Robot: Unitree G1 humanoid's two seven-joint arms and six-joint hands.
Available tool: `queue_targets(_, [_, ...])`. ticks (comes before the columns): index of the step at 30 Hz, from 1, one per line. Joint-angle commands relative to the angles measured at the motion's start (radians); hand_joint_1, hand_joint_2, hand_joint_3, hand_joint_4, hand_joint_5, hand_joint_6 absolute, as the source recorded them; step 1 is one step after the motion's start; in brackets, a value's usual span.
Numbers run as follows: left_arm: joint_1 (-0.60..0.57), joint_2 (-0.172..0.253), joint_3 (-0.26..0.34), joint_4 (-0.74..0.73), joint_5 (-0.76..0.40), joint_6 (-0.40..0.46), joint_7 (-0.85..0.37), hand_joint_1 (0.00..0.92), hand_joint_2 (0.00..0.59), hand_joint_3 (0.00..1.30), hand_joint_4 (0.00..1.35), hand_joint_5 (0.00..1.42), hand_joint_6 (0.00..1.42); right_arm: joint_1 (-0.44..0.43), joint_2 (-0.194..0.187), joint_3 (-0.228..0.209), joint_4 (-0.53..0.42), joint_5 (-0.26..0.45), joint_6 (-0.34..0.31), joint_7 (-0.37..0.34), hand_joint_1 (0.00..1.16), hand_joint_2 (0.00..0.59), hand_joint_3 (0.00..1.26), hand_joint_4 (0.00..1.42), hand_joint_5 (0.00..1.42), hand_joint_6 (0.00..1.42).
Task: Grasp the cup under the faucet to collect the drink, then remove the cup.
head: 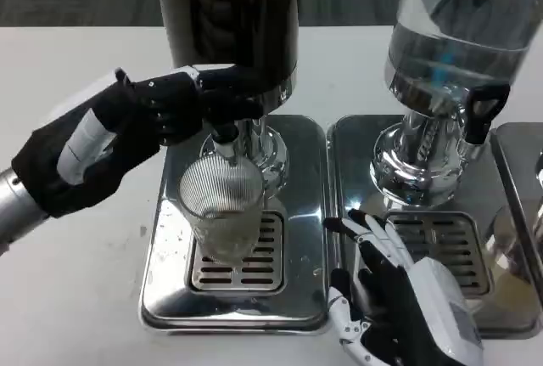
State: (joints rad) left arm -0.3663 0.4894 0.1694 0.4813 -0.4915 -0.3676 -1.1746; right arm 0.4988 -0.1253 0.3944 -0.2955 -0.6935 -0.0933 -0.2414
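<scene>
A clear ribbed cup [222, 209] stood on the slotted drip grate [242, 271] of the left dispenser's steel tray [301, 213], directly beneath the faucet [227, 141]. Whether liquid was running into it could not be made out. Above it rose the dark tank [229, 18] of that dispenser.

The left hand [148, 120] reached in from the left at the height of the faucet, its dark fingers [178, 107] resting against the black tap lever [222, 98] at the base of the tank; it was not gripping the lever or touching the cup below.

The right hand [394, 298] lay low at the front, over the seam between the left tray and the neighbouring tray [356, 145], its white-and-black fingers [377, 234] spread apart and holding nothing. It was near the cup but apart from it.

To the right stood a second dispenser with a clear tank [458, 18] on a chrome base [416, 162], its own black tap [484, 111] untouched. All rested on the white table [76, 298]
</scene>
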Motion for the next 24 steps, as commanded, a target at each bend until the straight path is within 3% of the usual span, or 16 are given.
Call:
queue_targets(1, [0.002, 0.006, -0.012, -0.02, 0.029, -0.019, -0.021, 0.0, 0.043, 0.27, 0.15, 0.21, 0.14, 0.0, 0.001, -0.003, -0.01, 0.011, 0.002, 0.006, 0.54, 0.586, 0.22, 0.08, 0.03, 0.14])
queue_targets(24, [0.036, 0.026, -0.024, -0.048, 0.073, -0.163, -0.048, 0.0, 0.051, 0.29, 0.18, 0.23, 0.16, -0.034, -0.018, -0.038, -0.014, 0.075, -0.014, 0.048, 0.51, 0.585, 0.21, 0.06, 0.03, 0.14])
